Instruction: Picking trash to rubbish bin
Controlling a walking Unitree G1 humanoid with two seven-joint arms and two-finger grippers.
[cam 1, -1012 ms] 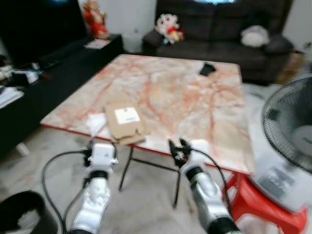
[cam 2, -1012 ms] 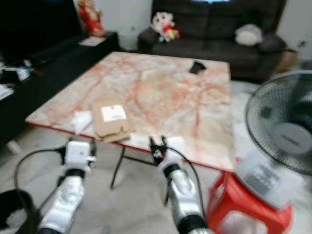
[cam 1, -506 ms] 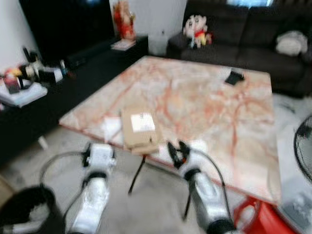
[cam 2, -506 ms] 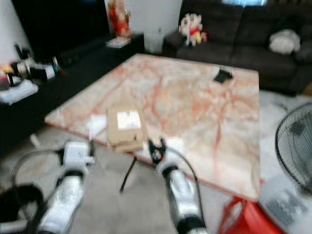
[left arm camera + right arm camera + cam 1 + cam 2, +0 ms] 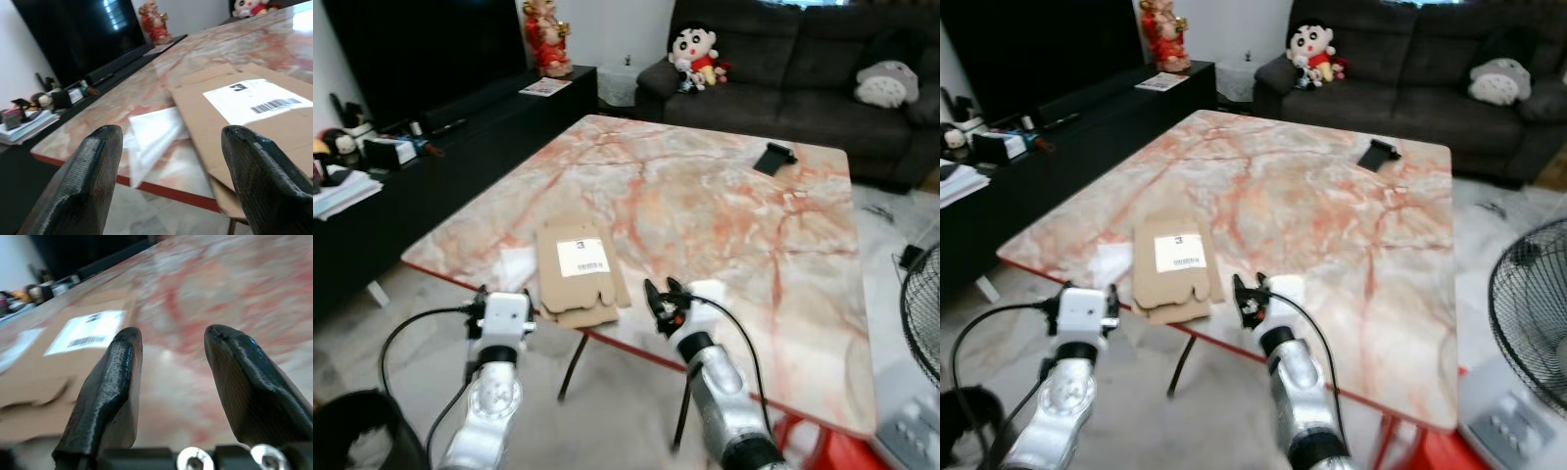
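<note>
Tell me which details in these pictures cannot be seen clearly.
- Label on the flattened cardboard box: text too small, head views.
- Black bin: cut off by the left eye view's bottom edge.
- Dark object on the far table: too small to identify.

Flattened box [image 5: 579, 268] is laid at bench [image 5: 724, 206] front edge, w/ wrapper [image 5: 518, 266] just left. Phone [image 5: 771, 158] is set at far right; sofa [image 5: 803, 69] behind.
</note>
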